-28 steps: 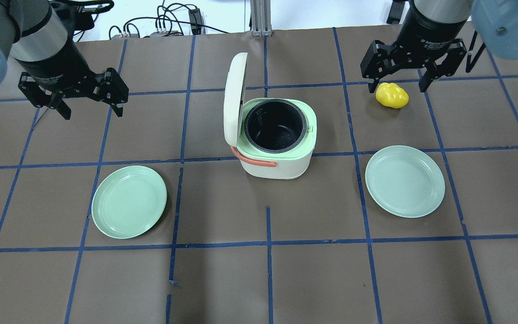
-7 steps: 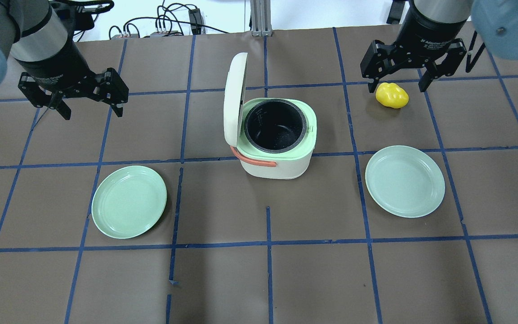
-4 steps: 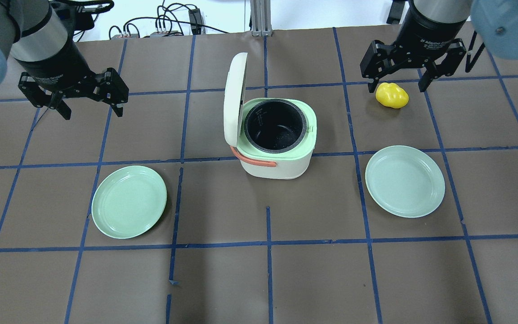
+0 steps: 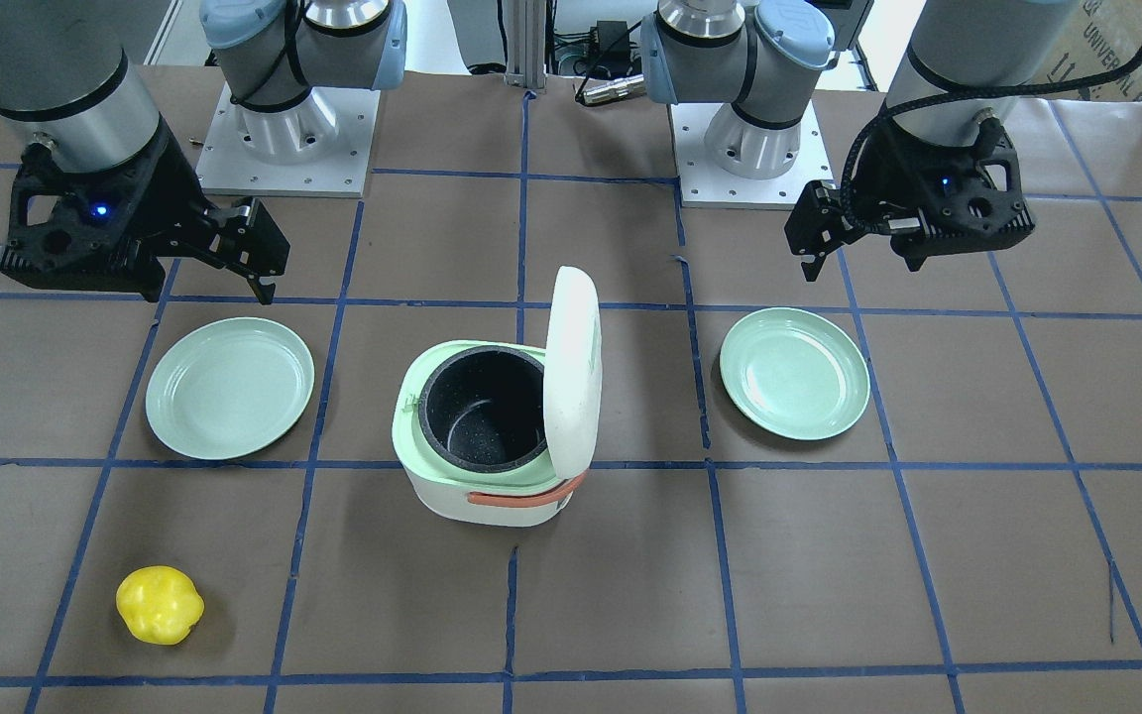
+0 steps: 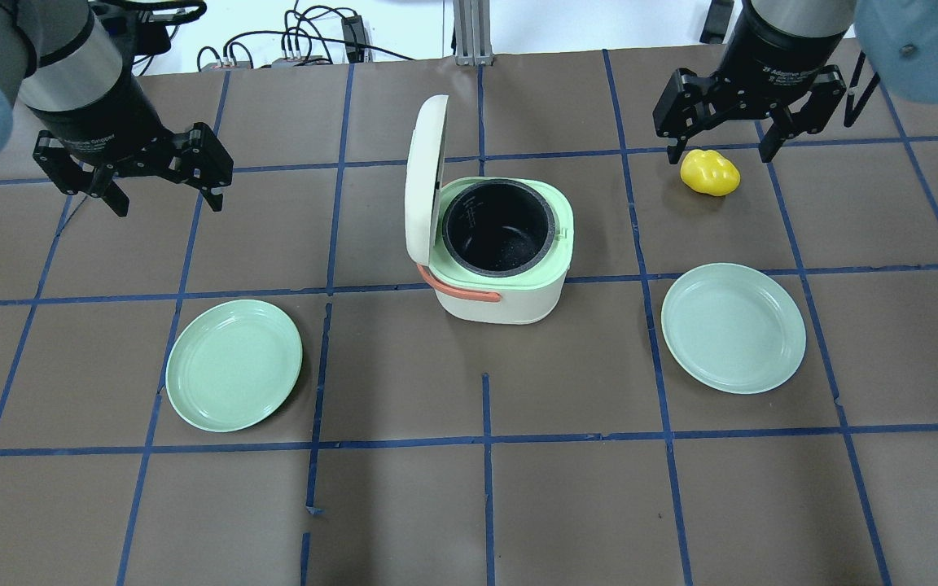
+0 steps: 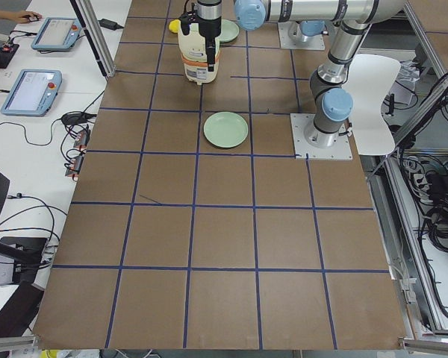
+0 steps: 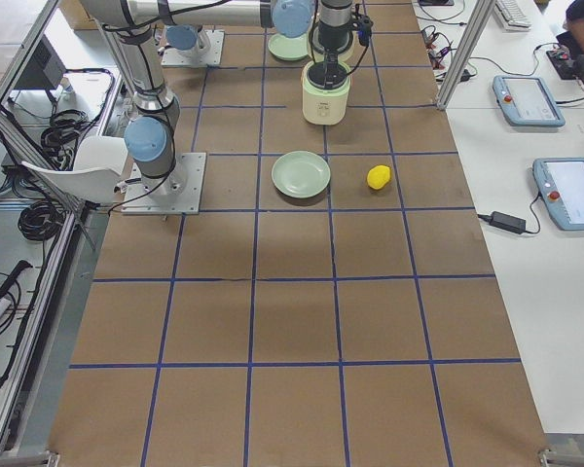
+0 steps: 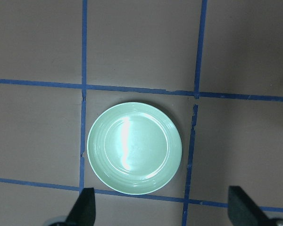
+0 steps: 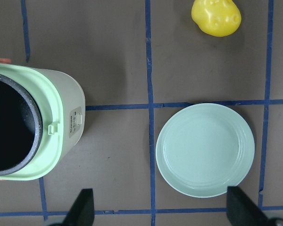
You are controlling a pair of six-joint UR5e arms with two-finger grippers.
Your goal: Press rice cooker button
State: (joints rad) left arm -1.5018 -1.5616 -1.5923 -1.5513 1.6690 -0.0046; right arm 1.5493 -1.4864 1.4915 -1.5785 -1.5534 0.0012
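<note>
1. The rice cooker (image 5: 501,273) sits mid-table (image 5: 567,488), in line with the gap between my two arm bases and about halfway from the robot-side edge to the operator-side edge. Its lid (image 5: 424,183) stands upright on the side toward my left arm. The dark inner pot (image 5: 499,232) is empty and the orange handle (image 5: 462,291) is folded down around the body.
2. Button: the only candidate I see is a small tab (image 9: 51,128) on the green rim, on the side facing my right arm. I can't confirm it's the one.
3. Handling, my guess: a light, rigid plastic shell on a paper cover, so a sideways shove would slide it, and the raised lid makes it tippy. No hold is needed. I'd push straight down on the tab with one fingertip, jaws pinched together first.
4. The right gripper (image 5: 719,156) hangs high on its own side, fingers spread, carrying nothing, well apart from the cooker.
5. The left gripper (image 5: 166,199) also hangs high, spread wide and empty.
6. Two pale green plates, both bare, flank the cooker: the left plate (image 5: 234,365) and the right plate (image 5: 734,327). A yellow pepper (image 5: 709,175) lies toward the operator-side edge on my right.
7. Against the earlier frames, the right gripper has crept slightly up-frame in the overhead view; I can't tell whether it rose or moved out. Everything else is unchanged.
</note>
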